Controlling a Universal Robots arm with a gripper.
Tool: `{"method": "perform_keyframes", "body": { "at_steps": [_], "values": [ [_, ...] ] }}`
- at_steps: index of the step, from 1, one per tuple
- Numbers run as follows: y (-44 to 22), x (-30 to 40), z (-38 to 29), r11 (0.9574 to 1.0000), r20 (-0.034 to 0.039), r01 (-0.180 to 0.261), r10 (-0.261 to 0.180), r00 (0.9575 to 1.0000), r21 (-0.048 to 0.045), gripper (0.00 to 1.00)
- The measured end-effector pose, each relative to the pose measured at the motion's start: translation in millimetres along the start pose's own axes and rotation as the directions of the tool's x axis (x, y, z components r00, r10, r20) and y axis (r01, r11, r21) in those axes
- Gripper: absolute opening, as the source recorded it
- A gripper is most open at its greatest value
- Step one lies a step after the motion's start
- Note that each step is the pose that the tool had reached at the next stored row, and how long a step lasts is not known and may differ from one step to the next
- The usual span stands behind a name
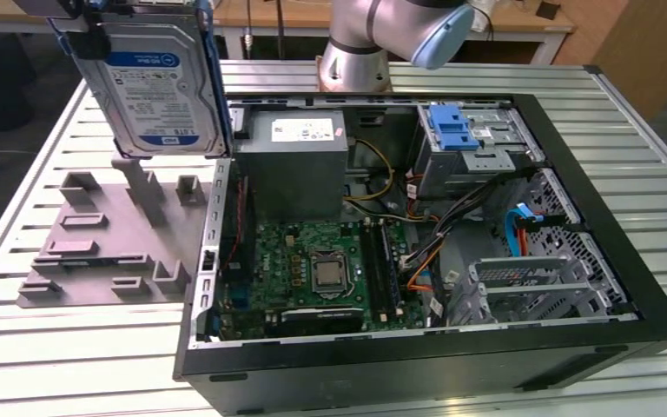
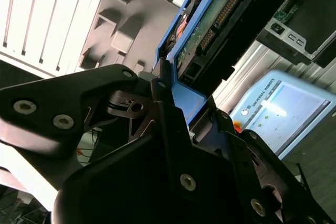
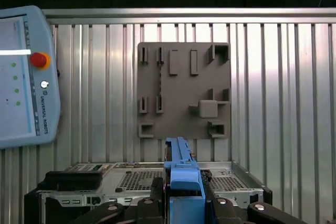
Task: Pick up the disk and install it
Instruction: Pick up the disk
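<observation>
My arm (image 1: 363, 43) rises as a grey column with a pale blue joint cap by the table's (image 1: 658, 148) edge at the top of the exterior view. My wrist is out over the table's corner at that view's upper left. My gripper (image 2: 186, 95) is raised well above the table. In both wrist views my black fingers (image 2: 168, 119) are closed from either side on the blue edge of the disk (image 1: 154, 87), which I hold upright.
</observation>
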State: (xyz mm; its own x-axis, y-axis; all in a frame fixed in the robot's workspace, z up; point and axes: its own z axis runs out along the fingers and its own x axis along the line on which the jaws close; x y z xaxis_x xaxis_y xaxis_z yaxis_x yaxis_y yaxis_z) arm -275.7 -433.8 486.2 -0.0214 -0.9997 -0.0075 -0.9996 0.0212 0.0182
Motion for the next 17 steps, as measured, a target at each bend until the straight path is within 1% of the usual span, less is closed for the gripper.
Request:
{"method": "perform_keyframes", "body": {
  "at_steps": [5,14,17],
  "values": [
    [-13.3,1.0,-0.3,1.0000,0.0010,0.000,0.000,1.0000,0.0000,0.36],
    [-34.5,0.7,-0.6,1.0000,0.0011,0.000,0.000,1.0000,0.0000,0.36],
    [-43.0,0.5,-0.7,1.0000,0.0012,0.000,0.000,1.0000,0.0000,0.36]
  ]
}}
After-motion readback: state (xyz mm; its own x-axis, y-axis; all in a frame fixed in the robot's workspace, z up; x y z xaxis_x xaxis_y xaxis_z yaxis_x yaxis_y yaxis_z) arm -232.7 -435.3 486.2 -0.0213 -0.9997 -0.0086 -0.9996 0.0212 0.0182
